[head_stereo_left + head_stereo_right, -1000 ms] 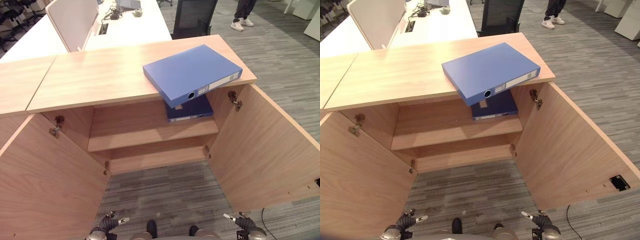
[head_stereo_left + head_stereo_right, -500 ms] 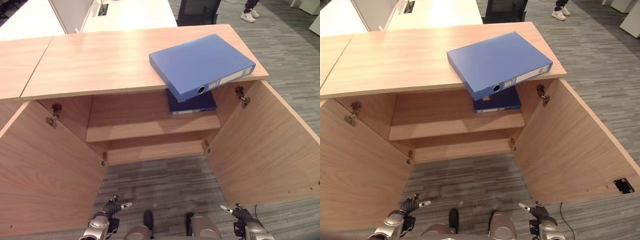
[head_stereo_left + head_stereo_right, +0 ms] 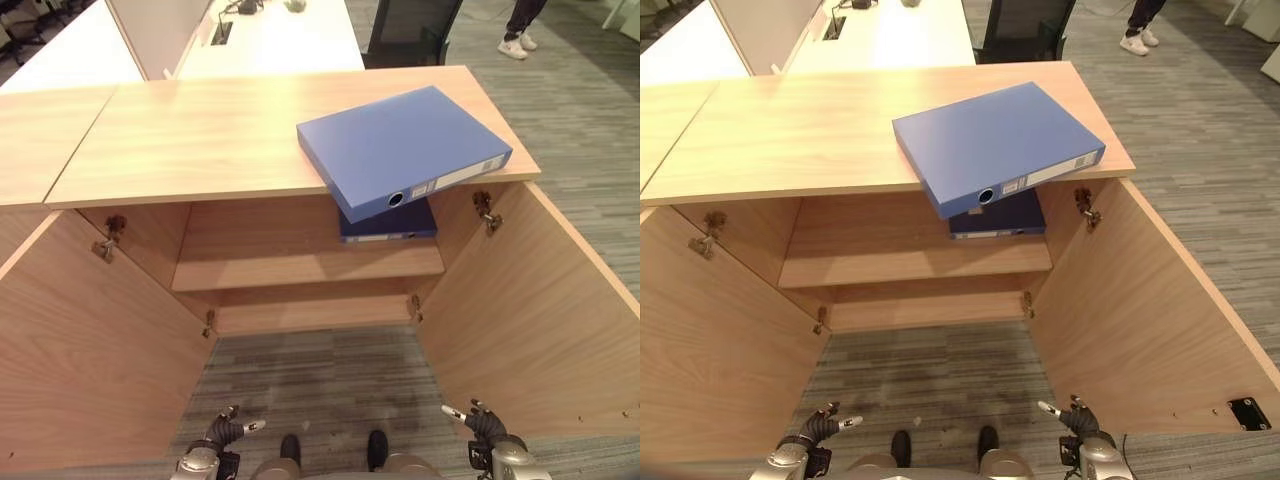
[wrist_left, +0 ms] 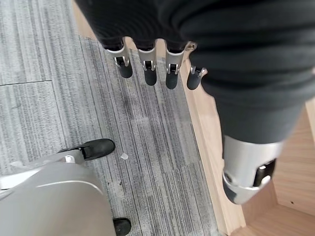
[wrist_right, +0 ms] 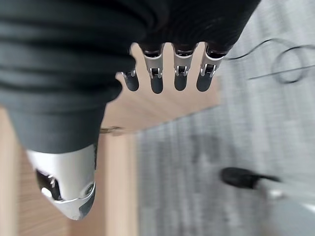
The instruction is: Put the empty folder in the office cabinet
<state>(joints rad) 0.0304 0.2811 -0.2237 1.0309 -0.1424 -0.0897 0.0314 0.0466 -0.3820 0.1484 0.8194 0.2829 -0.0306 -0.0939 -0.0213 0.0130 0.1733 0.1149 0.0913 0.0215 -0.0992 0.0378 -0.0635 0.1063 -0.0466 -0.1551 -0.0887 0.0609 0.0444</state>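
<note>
Your blue folder (image 3: 400, 148) lies flat on the cabinet (image 3: 200, 140) top, its spine corner overhanging the front edge above the open doors. A second, darker folder (image 3: 388, 220) sits on the cabinet's upper shelf (image 3: 290, 268) beneath it. Your left hand (image 4: 147, 69) and right hand (image 5: 167, 73) hang low before the cabinet, fingers relaxed and straight, holding nothing.

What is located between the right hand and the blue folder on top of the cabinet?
In the left eye view, grey carpet and the open right door lie between the right hand and the blue folder.
</note>
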